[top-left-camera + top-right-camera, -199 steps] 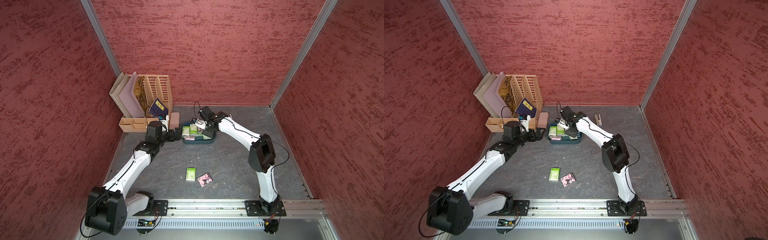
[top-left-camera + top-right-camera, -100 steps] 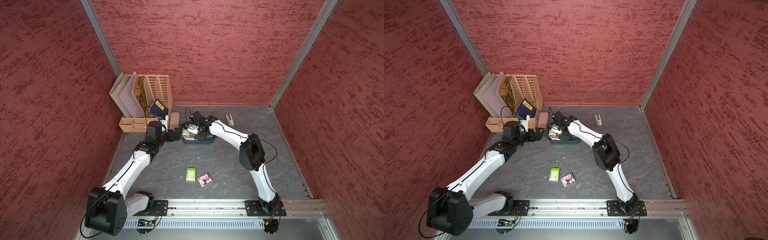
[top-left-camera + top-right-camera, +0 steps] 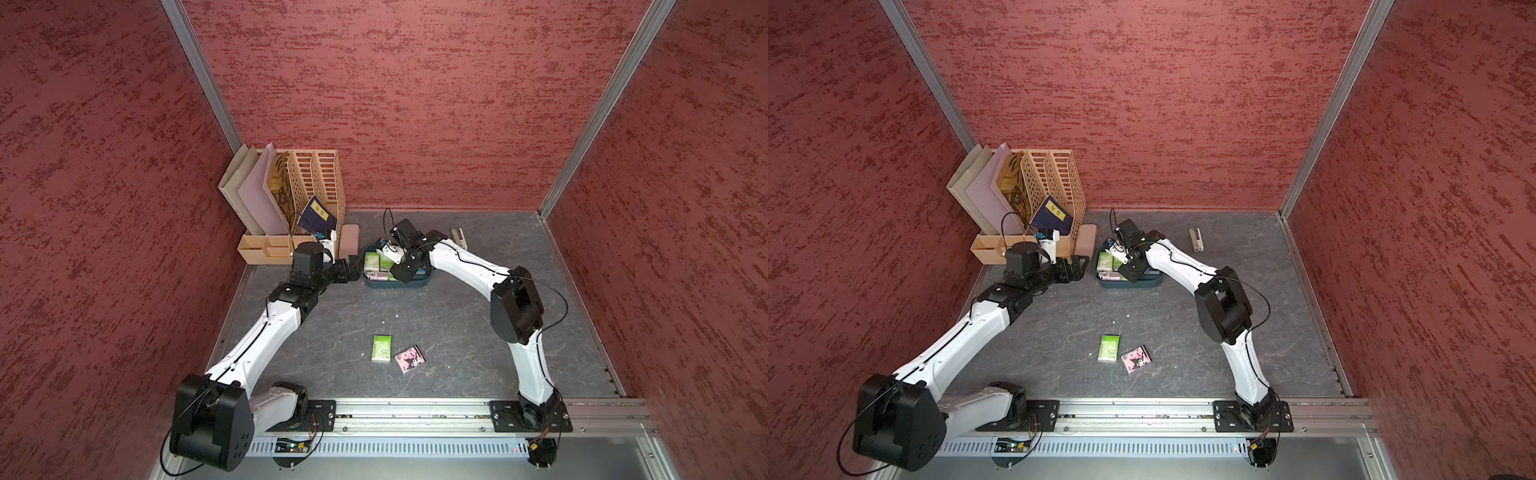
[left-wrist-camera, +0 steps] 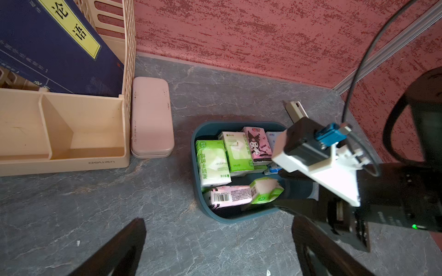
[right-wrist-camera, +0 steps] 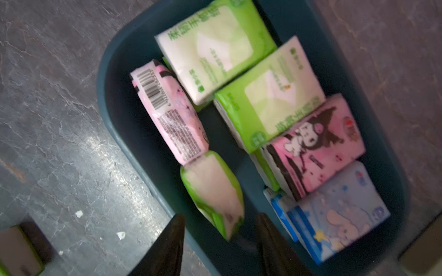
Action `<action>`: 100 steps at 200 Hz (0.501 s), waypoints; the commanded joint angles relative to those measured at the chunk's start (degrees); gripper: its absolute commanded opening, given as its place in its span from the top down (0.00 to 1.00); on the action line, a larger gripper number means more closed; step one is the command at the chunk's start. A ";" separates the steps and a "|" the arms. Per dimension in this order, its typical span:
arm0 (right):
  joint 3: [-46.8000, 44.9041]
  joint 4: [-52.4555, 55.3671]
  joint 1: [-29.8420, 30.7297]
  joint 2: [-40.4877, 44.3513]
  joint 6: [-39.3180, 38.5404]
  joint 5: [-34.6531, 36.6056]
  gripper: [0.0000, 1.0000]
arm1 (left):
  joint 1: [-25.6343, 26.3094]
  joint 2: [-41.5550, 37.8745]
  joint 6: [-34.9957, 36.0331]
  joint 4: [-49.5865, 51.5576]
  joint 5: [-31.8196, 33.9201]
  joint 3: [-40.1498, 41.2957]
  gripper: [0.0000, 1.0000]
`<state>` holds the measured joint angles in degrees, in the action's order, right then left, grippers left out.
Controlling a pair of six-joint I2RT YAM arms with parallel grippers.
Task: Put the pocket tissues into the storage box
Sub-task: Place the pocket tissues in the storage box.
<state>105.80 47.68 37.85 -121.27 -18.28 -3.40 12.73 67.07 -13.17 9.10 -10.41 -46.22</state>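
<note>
- Right fingers [image 5: 167, 246]: poised over the storage box [image 3: 395, 285], parted and gripping nothing. A green packet [image 5: 212, 191] lies tilted on its edge inside the box just ahead of the tips, with a gap showing on either side.
- Storage box contents: at least 6 pocket tissues [image 4: 211, 162] are visible, green, pink and light blue, some stacked on others.
- Left fingers [image 4: 119, 248]: spread wide and empty, well above the desk [image 3: 457, 332], just beside the box wall that faces the pink case [image 4: 151, 119].
- Outstanding items: 2 packets on the bare desk, a green desk packet [image 3: 381, 348] and a pink desk packet [image 3: 409, 360]. They lie just beside each other and well apart from the box.
- Governing relation: both packets lie back toward the robot's base from either pair of fingers.
- Long axes: the green desk packet's long axis runs from base to back wall, whereas the pink one sits diagonally.
- Judgement: the right arm appears slightly nearer, the pink packet lying flat. A diagonal grasp would probably call for a wrist turn.
</note>
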 commanded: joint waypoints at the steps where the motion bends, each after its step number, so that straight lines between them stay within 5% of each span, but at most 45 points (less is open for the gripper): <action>1: -2.51 -4.76 -2.22 6.26 5.95 -3.81 0.45 | -0.45 -0.52 0.52 -0.02 -0.29 -0.38 0.00; 61: -12.67 -7.06 -4.49 15.94 13.01 -10.55 0.41 | -0.25 0.64 1.39 2.37 -0.88 -1.79 0.00; 100: -24.84 -15.59 -4.86 27.22 19.79 -9.06 0.35 | 3.09 4.86 4.76 16.33 -3.62 -10.08 0.00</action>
<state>85.03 38.26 32.99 -100.29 -4.54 -12.03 13.37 69.36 -11.64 15.64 -11.75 -50.15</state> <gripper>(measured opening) 0.633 0.996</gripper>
